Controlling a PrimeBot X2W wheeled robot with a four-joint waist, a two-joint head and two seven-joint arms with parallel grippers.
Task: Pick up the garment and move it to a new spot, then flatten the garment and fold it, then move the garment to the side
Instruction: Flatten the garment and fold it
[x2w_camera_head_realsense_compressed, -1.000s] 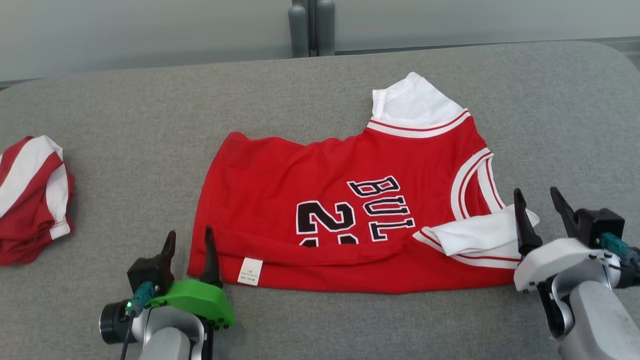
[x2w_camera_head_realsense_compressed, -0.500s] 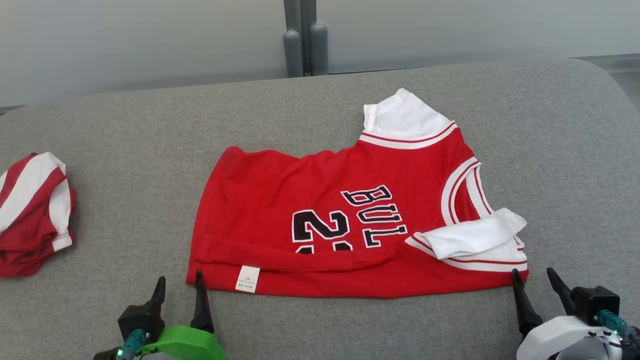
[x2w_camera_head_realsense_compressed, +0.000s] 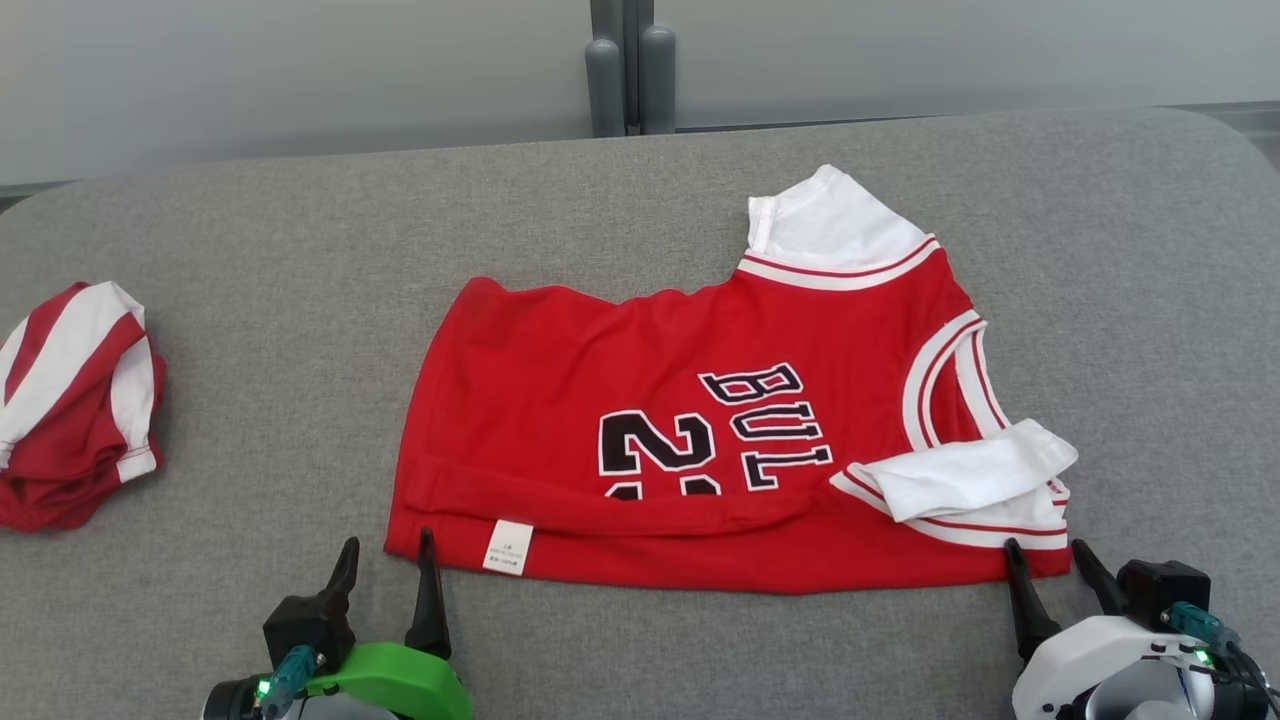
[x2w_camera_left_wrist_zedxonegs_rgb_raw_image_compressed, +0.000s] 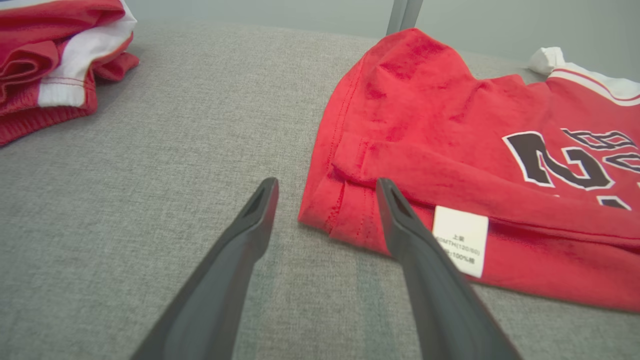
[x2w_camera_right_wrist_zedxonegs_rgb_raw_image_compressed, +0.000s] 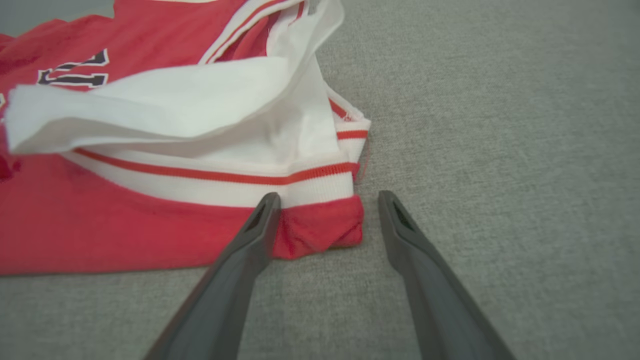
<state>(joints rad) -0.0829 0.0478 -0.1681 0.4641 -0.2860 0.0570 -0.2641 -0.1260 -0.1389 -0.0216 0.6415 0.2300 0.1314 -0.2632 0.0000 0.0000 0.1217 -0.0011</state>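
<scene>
This looks like an office or lab test space rather than a home. The work surface is a broad grey fabric pad (x2w_camera_head_realsense_compressed: 250, 250) with rounded corners, and behind it, from 10 to 2 o'clock, runs a pale frosted partition (x2w_camera_head_realsense_compressed: 300, 70) with a grey double post (x2w_camera_head_realsense_compressed: 630, 75) at 12 o'clock. Clothing is laid out on the pad like test pieces: a red jersey (x2w_camera_head_realsense_compressed: 640, 400) in the middle and a red-and-white bundle (x2w_camera_head_realsense_compressed: 70, 400) at 9 o'clock.

A crumpled red-and-white cloth (x2w_camera_head_realsense_compressed: 72, 405) lies at the left edge of the grey fabric-covered desk (x2w_camera_head_realsense_compressed: 260, 260); two grey posts (x2w_camera_head_realsense_compressed: 630, 85) stand behind.
</scene>
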